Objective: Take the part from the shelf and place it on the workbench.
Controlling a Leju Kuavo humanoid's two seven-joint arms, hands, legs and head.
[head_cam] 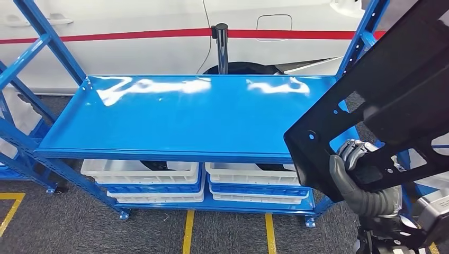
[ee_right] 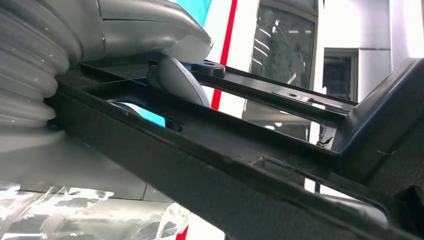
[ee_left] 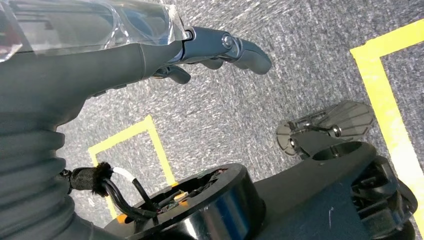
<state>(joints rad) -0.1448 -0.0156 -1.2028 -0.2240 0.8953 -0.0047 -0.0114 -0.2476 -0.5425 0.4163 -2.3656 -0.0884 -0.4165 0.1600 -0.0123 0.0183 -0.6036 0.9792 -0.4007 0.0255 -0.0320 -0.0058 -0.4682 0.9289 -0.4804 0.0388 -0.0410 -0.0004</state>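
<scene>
Black part (head_cam: 381,90), cut off at the right, sits gripped in my right hand (head_cam: 356,164); my left hand (ee_left: 210,50) hangs loose, holding nothing, fingers (ee_left: 250,52) apart.

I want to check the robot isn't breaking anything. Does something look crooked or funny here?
Nothing looks broken or spilled. The big black part does hang tilted beside the blue shelf, gripped near its lower edge by the right hand. The white crates sit neatly stacked below. The left hand hangs over the floor, holding nothing.
</scene>
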